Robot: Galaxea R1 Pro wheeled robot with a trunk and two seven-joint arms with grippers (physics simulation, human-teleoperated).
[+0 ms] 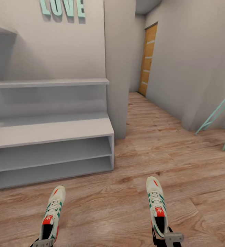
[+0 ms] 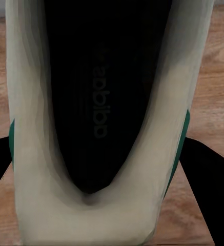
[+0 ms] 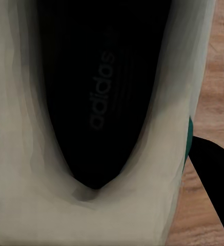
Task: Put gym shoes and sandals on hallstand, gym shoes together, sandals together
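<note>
Both gym shoes hang above the corridor floor point(image 1: 133, 192), toes pointing away from me. My left gripper point(image 1: 43, 242) is shut on the heel of the left gym shoe point(image 1: 52, 211), whose black inside point(image 2: 99, 102) sits between the dark fingers point(image 2: 209, 171). Likewise my right gripper point(image 1: 167, 238) is shut on the heel of the right gym shoe point(image 1: 156, 204), with its cream collar point(image 3: 91, 210) close to the camera. The hallstand point(image 1: 50, 132) stands ahead on the left, its two lower tiers and broad top bare. The sandals are out of view.
A wall corner point(image 1: 117, 68) juts out right of the hallstand. The corridor runs on to an orange door point(image 1: 147, 58). Teal slanted legs point(image 1: 215, 116) of a stand lean at the right wall. Teal letters point(image 1: 62, 8) hang above the hallstand.
</note>
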